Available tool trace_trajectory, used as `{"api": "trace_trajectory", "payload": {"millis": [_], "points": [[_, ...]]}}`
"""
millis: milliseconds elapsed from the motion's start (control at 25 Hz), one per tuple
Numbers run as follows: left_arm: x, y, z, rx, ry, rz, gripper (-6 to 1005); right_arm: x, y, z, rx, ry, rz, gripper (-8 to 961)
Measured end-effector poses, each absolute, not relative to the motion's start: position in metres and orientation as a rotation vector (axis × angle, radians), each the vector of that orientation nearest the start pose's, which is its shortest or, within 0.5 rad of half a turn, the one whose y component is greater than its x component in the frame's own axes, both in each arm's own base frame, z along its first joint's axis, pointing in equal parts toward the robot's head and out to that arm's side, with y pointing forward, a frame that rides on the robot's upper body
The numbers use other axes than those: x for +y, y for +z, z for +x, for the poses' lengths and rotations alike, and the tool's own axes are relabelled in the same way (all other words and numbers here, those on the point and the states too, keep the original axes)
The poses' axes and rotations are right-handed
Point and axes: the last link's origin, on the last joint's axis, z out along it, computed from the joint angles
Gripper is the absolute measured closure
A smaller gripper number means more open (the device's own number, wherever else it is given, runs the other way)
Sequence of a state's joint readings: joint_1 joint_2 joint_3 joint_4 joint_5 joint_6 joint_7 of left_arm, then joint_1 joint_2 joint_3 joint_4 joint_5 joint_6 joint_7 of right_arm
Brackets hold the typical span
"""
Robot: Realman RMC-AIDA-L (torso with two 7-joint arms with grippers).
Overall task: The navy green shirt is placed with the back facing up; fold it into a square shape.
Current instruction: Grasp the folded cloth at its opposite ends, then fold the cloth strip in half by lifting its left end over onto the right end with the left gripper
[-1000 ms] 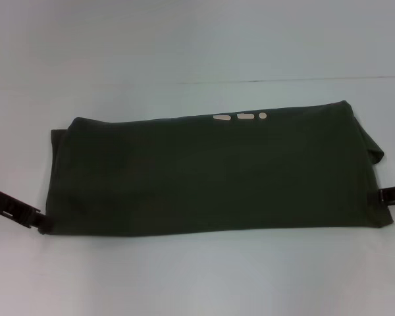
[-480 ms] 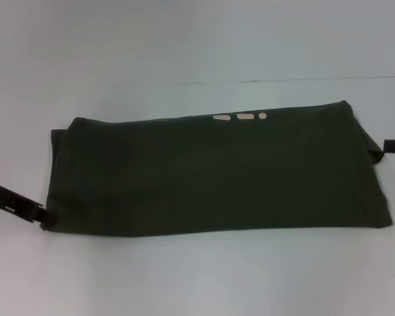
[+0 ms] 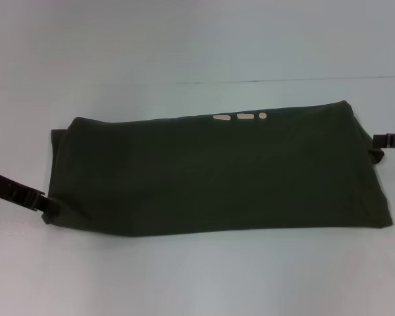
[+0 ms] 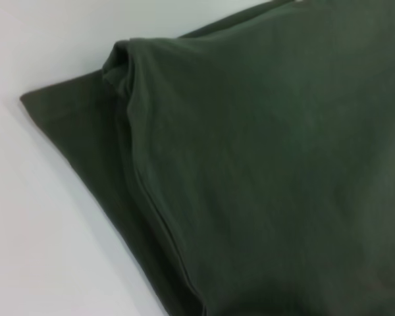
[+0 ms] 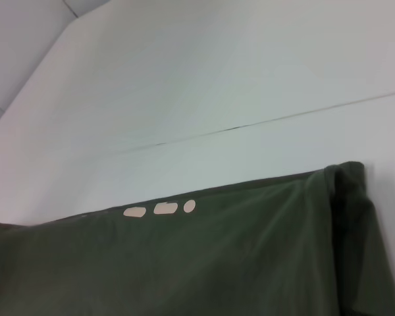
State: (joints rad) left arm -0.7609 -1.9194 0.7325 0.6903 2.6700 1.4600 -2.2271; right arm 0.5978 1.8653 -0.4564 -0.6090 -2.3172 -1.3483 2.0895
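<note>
Sideways, grippers (left [image 3: 45, 209], right [image 3: 376, 139]) flanking shirt [image 3: 210, 174]

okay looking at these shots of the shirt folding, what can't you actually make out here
- Right gripper: cut off by the head view's right edge.
- Cream lettering: mostly folded under, unreadable.
- Layers beneath: hidden by top fabric.
</note>
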Motion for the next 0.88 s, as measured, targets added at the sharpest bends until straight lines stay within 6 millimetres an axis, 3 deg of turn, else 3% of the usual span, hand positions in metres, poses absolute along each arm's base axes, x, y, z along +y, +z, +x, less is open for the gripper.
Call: {"api": "trace_trajectory", "payload": {"millis": [160,400,680,880], "points": [[0.385,0.057,-0.292,-1.394,0.267,-2.438,948,0.373,0.096,0.336,1.494,0.407,-2.159,23],[0.385,0.061,-0.294,-1.399,0.258,-2.421,787,0.373,0.096,0.337,1.497,0.402,-2.159,23],[0.39,0.081,-0.289,-1.434,0.092,-2.363,478,0.375,0.096,0.334,1.491,0.405,-2.165,22],[0.38,0.093,-0.287,-1.557,-0.127,-2.351,304,0.378,0.096,0.332,1.481,0.408,-2.165,22]]}}
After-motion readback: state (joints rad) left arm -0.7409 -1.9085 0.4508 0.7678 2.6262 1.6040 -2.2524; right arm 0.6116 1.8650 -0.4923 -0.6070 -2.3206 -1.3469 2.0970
